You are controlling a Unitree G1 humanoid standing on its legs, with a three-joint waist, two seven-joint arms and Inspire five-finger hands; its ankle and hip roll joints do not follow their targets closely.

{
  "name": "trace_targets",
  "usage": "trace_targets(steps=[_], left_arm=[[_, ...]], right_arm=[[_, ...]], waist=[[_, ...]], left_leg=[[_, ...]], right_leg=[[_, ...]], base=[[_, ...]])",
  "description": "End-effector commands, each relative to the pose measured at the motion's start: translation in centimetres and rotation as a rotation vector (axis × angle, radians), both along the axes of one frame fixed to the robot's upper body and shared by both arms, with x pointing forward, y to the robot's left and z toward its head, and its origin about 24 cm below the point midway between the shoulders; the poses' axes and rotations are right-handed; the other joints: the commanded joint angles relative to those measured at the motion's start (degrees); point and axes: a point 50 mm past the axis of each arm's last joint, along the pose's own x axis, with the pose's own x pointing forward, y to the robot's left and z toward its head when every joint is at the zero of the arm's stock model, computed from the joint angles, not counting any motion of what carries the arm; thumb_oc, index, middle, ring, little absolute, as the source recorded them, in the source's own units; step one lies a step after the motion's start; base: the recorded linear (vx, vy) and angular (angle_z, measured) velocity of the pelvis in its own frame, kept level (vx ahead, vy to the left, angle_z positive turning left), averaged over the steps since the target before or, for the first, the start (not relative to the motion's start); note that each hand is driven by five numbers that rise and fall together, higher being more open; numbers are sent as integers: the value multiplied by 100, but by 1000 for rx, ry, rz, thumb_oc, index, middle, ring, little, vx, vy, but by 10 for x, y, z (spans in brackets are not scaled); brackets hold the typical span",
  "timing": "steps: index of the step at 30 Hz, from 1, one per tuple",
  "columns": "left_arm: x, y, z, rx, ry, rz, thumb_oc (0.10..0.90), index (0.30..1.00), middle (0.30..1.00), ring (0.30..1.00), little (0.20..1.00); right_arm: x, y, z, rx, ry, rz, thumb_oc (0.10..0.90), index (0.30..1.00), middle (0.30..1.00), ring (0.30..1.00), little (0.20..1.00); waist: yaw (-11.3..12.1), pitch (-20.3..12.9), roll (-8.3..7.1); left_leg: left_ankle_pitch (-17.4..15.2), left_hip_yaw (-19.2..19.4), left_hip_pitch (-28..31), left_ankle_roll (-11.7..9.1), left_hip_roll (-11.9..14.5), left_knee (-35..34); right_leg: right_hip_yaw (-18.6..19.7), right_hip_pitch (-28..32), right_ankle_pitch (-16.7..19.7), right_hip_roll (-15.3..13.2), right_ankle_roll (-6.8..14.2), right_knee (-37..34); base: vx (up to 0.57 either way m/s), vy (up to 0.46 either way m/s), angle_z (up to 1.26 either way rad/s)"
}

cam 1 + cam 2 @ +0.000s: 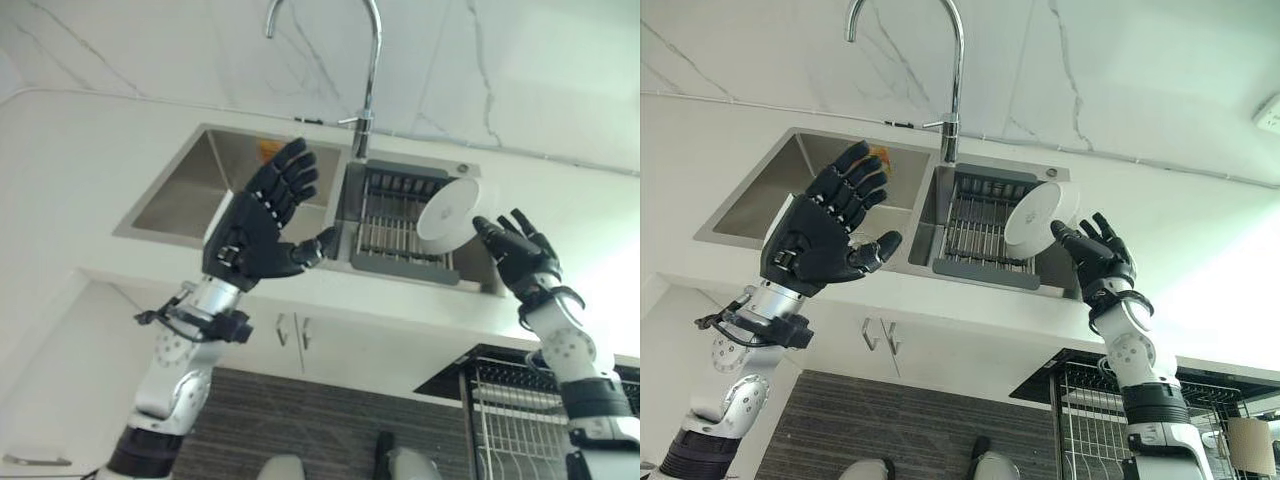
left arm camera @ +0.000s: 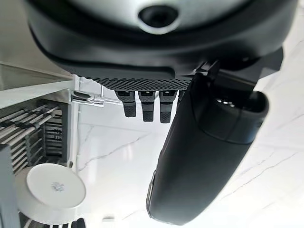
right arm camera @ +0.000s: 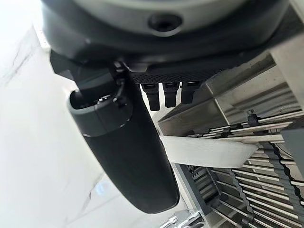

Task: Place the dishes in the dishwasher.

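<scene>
Over the right side of the sink [image 1: 180, 215], we are reaching for a small white dish [image 1: 449, 214], a little bowl with its bottom facing us, and it is tipping on its edge in the dark drying rack [image 1: 400, 225] that is sitting in that side of the sink. Our right hand [image 1: 520, 252] is touching the dish at its rim, with the fingers reaching up beside it. In the right wrist view the thumb and fingers are lying on either side of the white rim [image 3: 204, 153], so we are judging that this hand is still open beside the dish, about to grasp it. Our left hand [image 1: 262, 222] is hanging in the air over the left side of the sink, wide and flat, with its fingers spread and nothing in it. It is well apart from the dish. Behind the sink, the tall curved tap [image 1: 368, 70] is standing up against the white marble wall. Something small and orange [image 1: 268, 150] is lying at the back of the left basin; we cannot tell what it is. Down low on our right, the wire dishwasher rack [image 1: 520, 410] is sitting pulled out and waiting, and the part we are seeing is holding a tan cup. So we are thinking the job is only just starting: the white dish is not lifted yet, and it is not in the dishwasher yet. We are still needing to carry it down and across to that wire rack and set it in. A thin hold on the rim could slip, so we are thinking a slow move is best.
</scene>
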Motion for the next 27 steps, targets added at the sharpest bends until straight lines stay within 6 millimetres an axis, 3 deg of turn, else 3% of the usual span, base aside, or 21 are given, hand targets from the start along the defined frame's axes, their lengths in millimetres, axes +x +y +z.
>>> trace_targets(steps=[1,27], left_arm=[[-3,-9,43,-23,-231,-54,800,900,900,900,900],[1,-8,44,-10,-217,-52,800,900,900,900,900]], right_arm=[[20,-5,60,-31,-213,17,800,900,900,900,900],[28,-24,49,-14,-132,-9,800,900,900,900,900]], waist=[[128,-396,-97],[315,-420,-114]], left_leg=[[-493,140,771,-86,63,-461],[-430,52,736,-133,87,-461]], right_leg=[[-91,-298,-22,-465,730,231],[-333,-155,-51,-561,753,231]], base=[[18,11,3],[7,-5,6]])
